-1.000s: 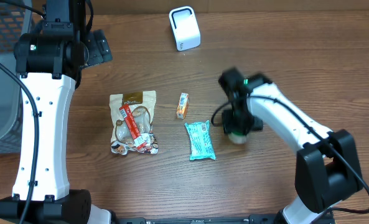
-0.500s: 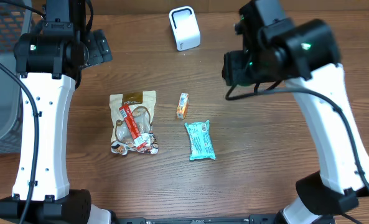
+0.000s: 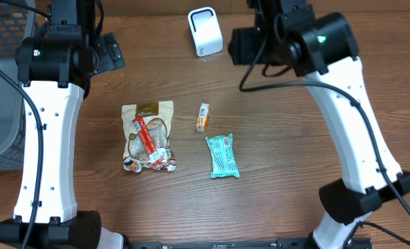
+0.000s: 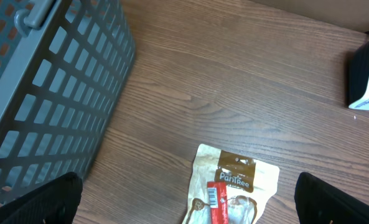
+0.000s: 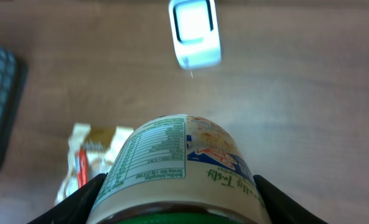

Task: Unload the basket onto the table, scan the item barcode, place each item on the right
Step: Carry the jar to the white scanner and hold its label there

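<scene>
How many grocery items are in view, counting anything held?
4. A tan snack pouch lies left of centre, a small orange box beside it, a teal wrapper below the box, a labelled jar in the right gripper. The arms could hide others.

2 white arms (image 3: 49, 159) with black joints (image 3: 52, 59) and thin black cables (image 3: 33, 117).

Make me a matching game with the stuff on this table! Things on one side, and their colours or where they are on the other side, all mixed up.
Things:
1. scanner
2. snack packet
3. jar
4. basket

Matches:
A. grey, with holes in its walls
B. held in the right gripper
C. white
D. blue-green, lying flat on the table

Right pairs: 1-C, 2-D, 3-B, 4-A.
</scene>
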Robot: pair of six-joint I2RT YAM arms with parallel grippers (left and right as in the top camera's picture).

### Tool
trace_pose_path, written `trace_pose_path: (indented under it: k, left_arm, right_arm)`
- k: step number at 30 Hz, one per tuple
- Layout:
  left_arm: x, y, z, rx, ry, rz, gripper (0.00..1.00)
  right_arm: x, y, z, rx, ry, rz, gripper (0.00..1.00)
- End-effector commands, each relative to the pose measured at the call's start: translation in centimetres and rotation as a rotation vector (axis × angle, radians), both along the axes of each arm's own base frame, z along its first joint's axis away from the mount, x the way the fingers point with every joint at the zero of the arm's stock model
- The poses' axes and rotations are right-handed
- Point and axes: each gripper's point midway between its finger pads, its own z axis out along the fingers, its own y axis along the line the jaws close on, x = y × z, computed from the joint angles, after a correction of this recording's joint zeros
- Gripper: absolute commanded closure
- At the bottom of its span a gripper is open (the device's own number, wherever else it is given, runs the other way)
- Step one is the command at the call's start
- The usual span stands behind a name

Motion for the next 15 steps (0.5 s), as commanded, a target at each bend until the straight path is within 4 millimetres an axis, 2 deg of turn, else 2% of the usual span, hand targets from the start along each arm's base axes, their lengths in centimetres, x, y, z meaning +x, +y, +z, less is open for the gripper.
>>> trace_pose_path:
  k: [1,5,11,15]
  left_arm:
    - [-0.1,0.1,0.6,0.016,-0.014,-0.004,0.0]
    - [-0.1,0.1,0.6,0.016,-0.014,-0.004,0.0]
    - [-0.1,0.1,0.6,0.016,-0.014,-0.004,0.0]
    - [-0.1,0.1,0.6,0.016,-0.014,-0.004,0.0]
  right_arm:
    - [1.9,0.8,0.2,0.017,-0.053,0.004,0.71]
    - [5.2,2.3,-0.9,0.041,-0.105,0.004,0.71]
    - [9.9,4.5,-4.7,0.058,-0.142,0.004,0.71]
    - [13.1,6.0,-7.1,0.079,-0.188,0.003,0.79]
